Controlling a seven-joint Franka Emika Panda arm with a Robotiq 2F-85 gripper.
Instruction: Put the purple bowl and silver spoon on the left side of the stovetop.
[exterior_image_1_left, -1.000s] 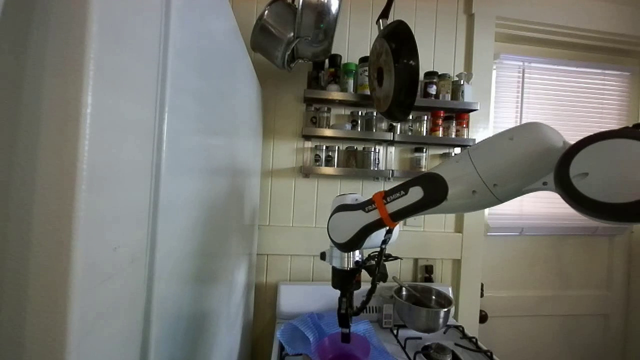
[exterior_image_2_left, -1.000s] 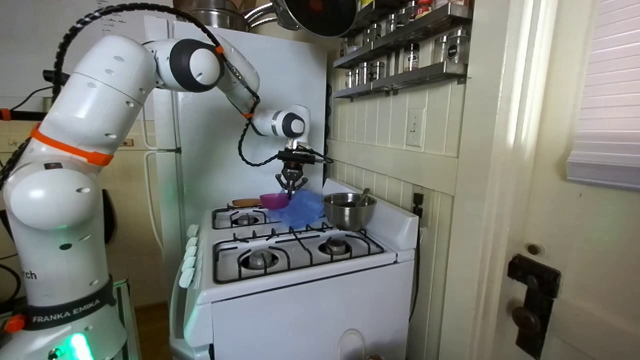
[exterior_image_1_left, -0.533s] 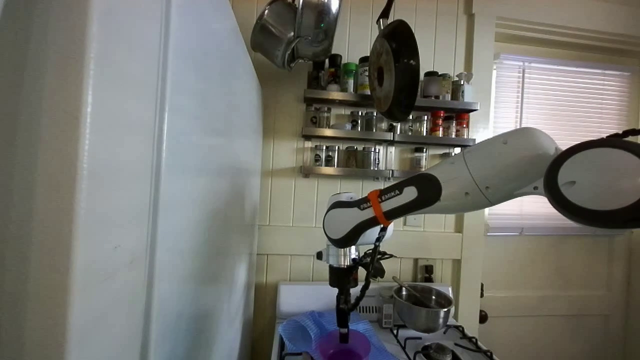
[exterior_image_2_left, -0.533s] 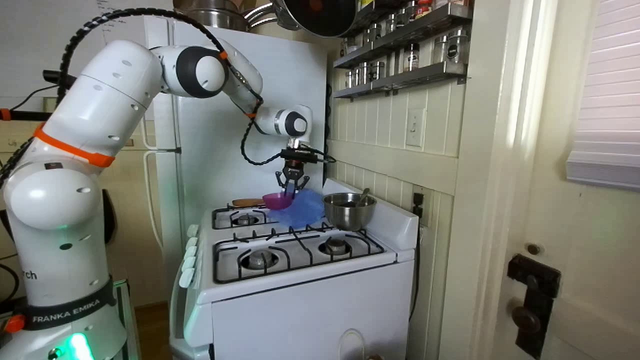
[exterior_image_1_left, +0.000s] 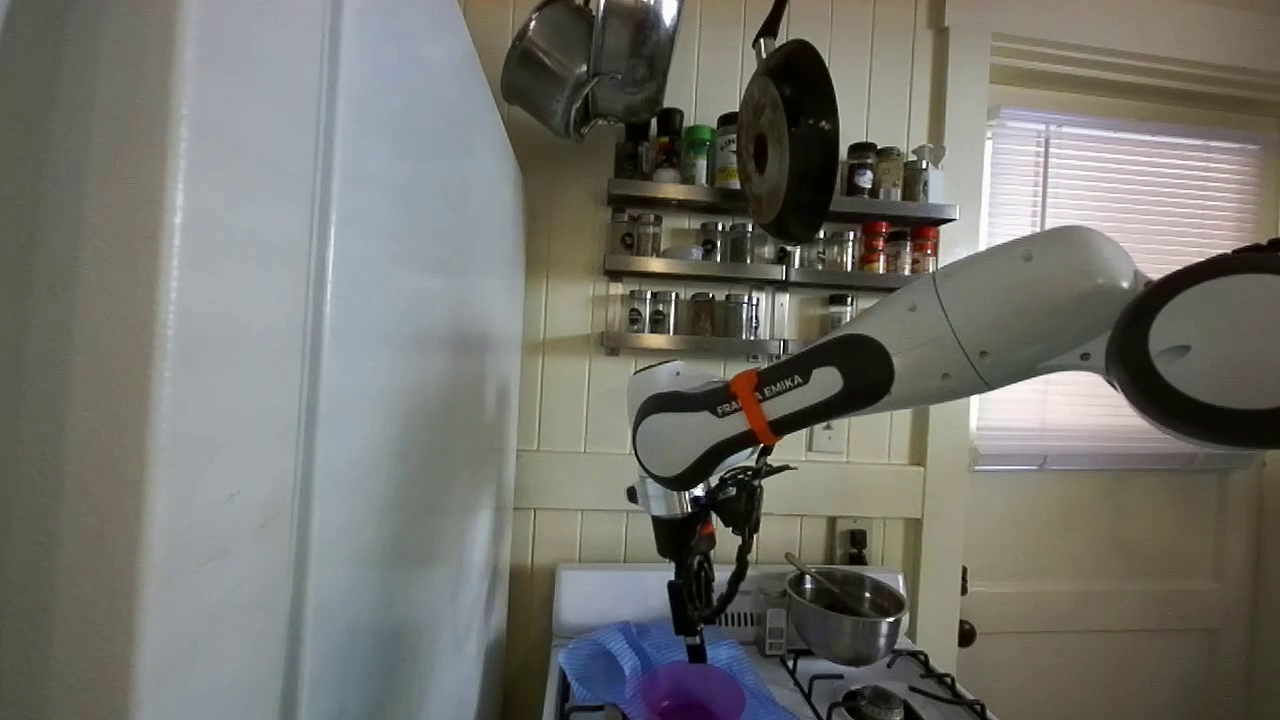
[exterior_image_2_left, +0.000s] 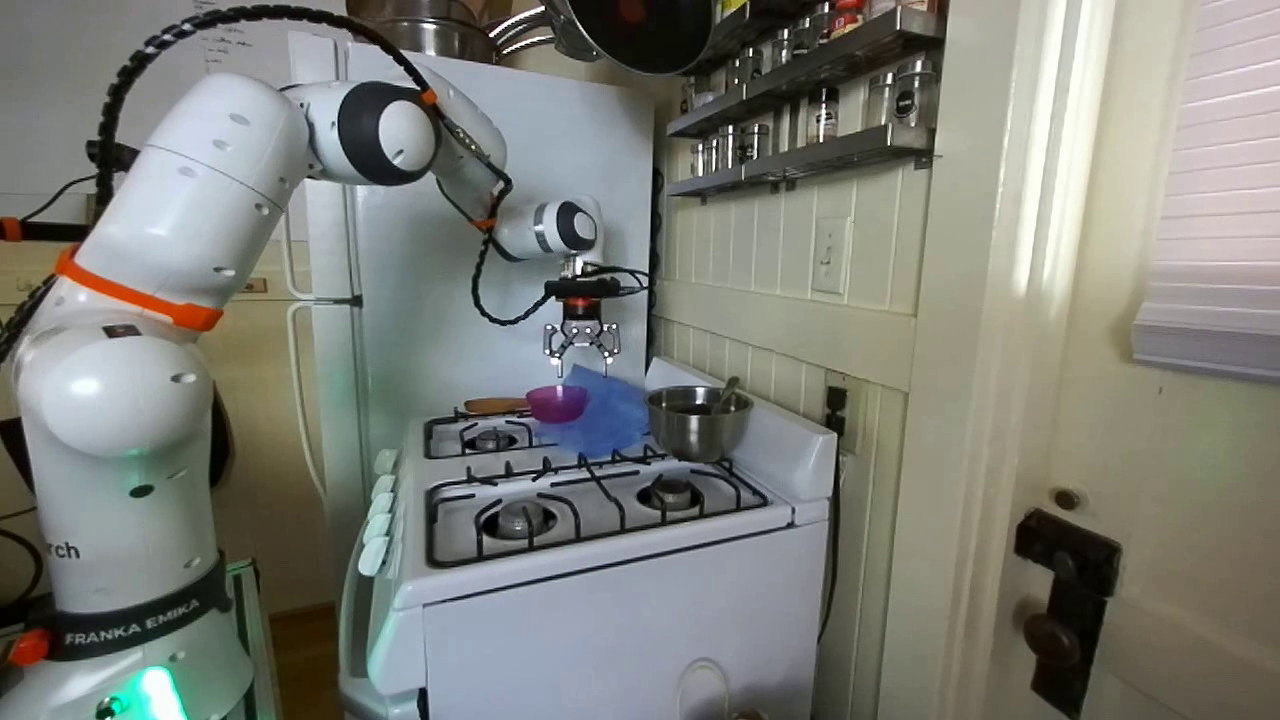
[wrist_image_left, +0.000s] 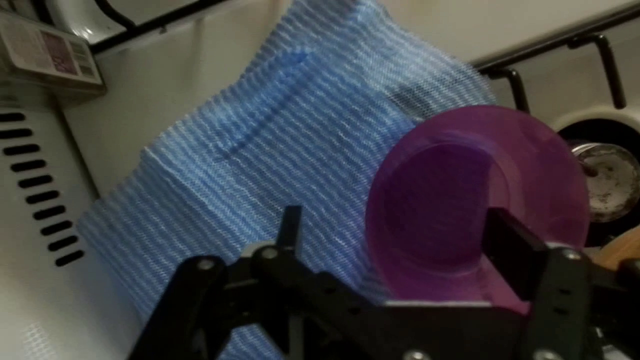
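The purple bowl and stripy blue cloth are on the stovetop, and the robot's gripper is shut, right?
Almost: the gripper is open, not shut; the wrist view shows its fingers apart. The purple bowl and stripy blue cloth are on the stovetop.

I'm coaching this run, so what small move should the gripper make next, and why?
Probably lift the gripper straight up a little: it is open, seemingly just above the purple bowl, which already sits on the left side of the stovetop. What looks like the spoon leans in the silver pot, so clearing the bowl would ready that pickup.
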